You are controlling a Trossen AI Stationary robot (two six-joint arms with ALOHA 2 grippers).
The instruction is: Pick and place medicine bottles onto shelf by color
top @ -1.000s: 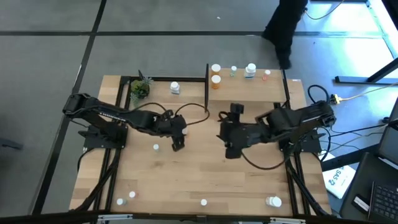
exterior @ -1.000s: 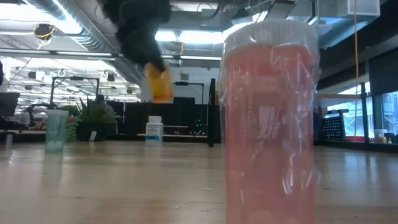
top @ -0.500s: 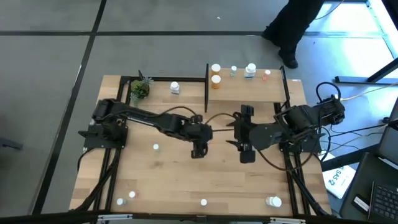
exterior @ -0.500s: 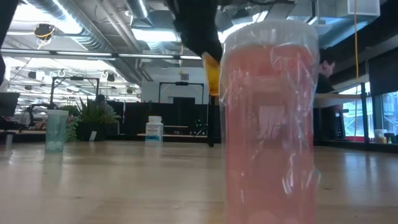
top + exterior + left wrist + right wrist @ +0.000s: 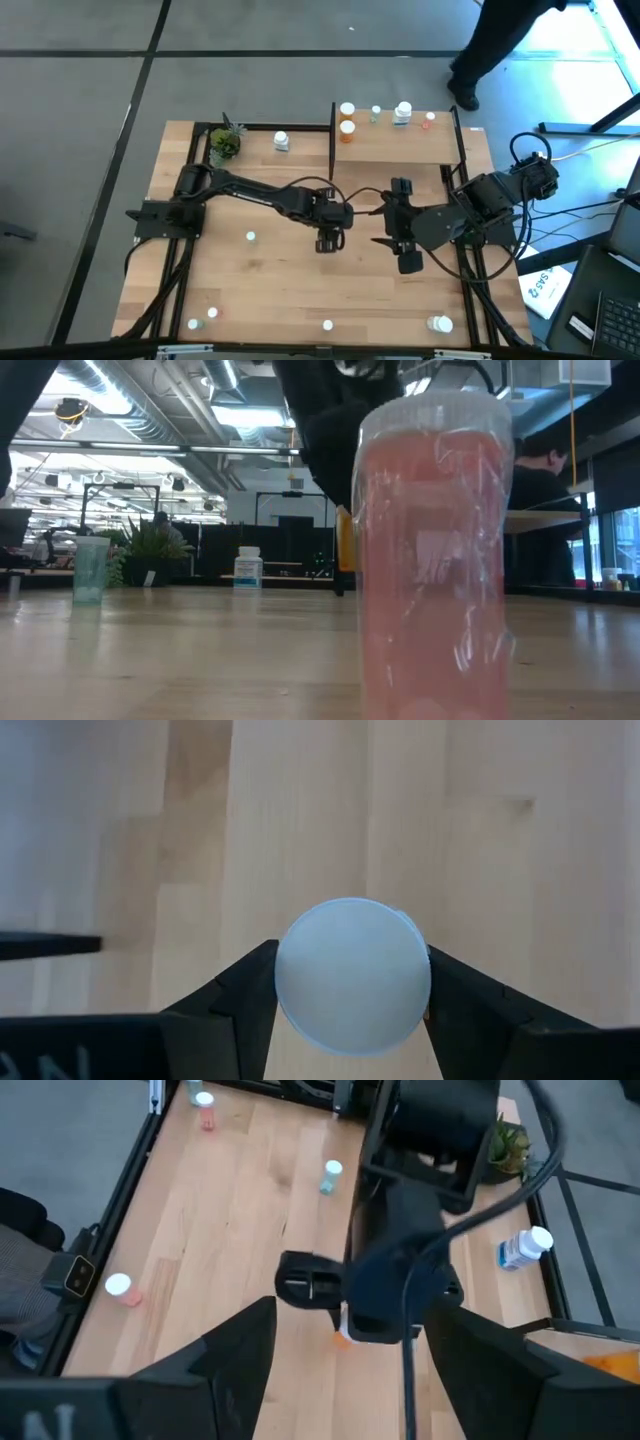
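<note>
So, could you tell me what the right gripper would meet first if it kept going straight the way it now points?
Probably the left gripper, which holds an orange bottle right ahead of the right gripper, though depth is unclear.

A small potted plant (image 5: 226, 141) sits at the table's (image 5: 260, 290) far left corner.

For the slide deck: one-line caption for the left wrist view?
Left gripper clamps a white-capped medicine bottle between its fingers, above the wooden tabletop.
</note>
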